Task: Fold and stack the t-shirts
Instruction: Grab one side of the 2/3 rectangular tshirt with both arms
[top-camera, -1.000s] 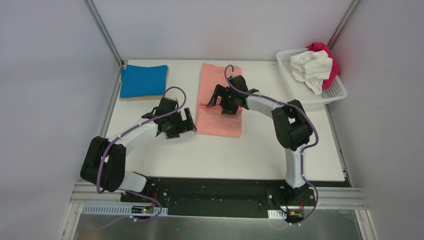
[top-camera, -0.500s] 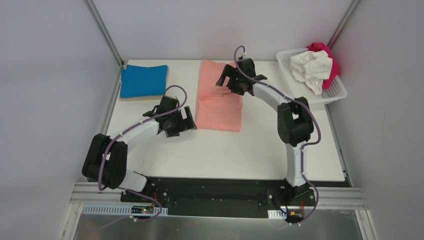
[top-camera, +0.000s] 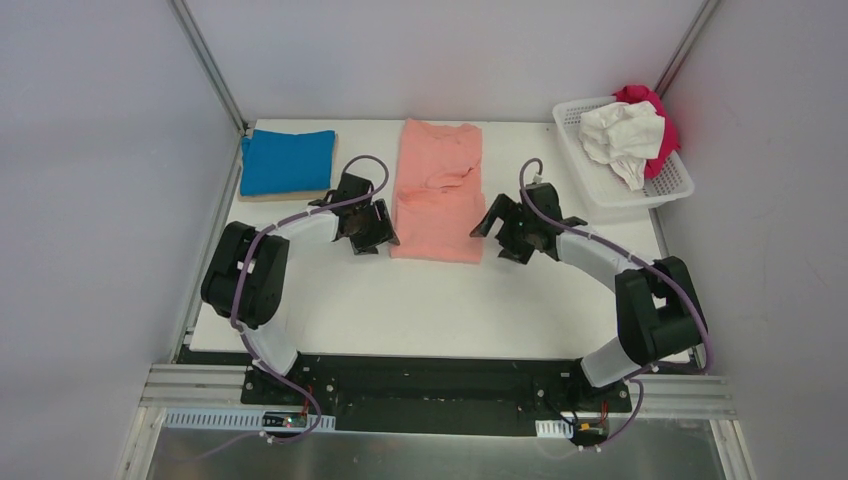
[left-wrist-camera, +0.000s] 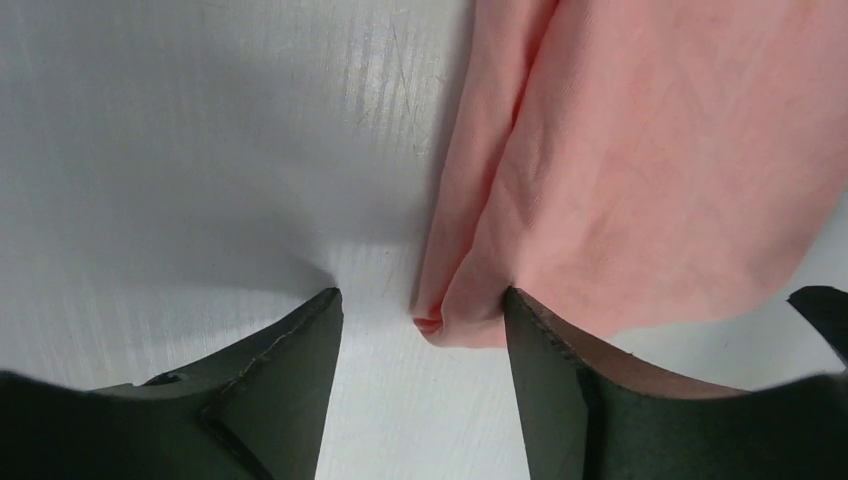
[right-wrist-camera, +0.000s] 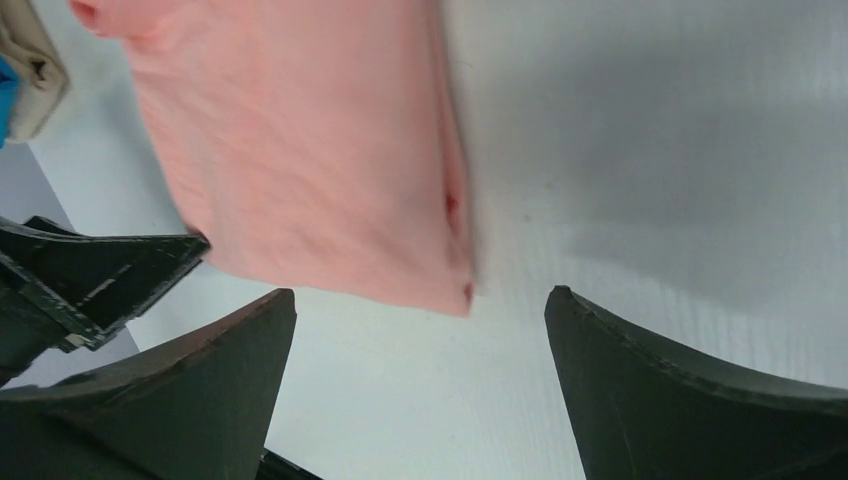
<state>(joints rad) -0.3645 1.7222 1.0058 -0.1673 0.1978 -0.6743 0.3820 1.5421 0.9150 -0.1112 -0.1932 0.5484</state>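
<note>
The salmon-pink t-shirt (top-camera: 438, 190) lies in a long folded strip at the table's middle back, its near part doubled over. My left gripper (top-camera: 378, 232) is open and low at the shirt's near left corner (left-wrist-camera: 455, 320), which lies between its jaws. My right gripper (top-camera: 490, 222) is open and empty just right of the shirt's near right corner (right-wrist-camera: 455, 290). The folded bright blue t-shirt (top-camera: 286, 161) lies on a folded tan shirt at the back left. White (top-camera: 620, 133) and magenta (top-camera: 655, 110) shirts lie crumpled in the basket.
The white lattice basket (top-camera: 680, 183) stands at the back right corner. A folded tan shirt (top-camera: 285, 195) shows under the blue shirt. Metal frame posts run up at both back corners. Bare white table (top-camera: 430, 300) lies in front of the shirt.
My right gripper has left the pink shirt's far part and swung back to its near right side. My left gripper has moved up to the near left corner. The shirt lies flatter.
</note>
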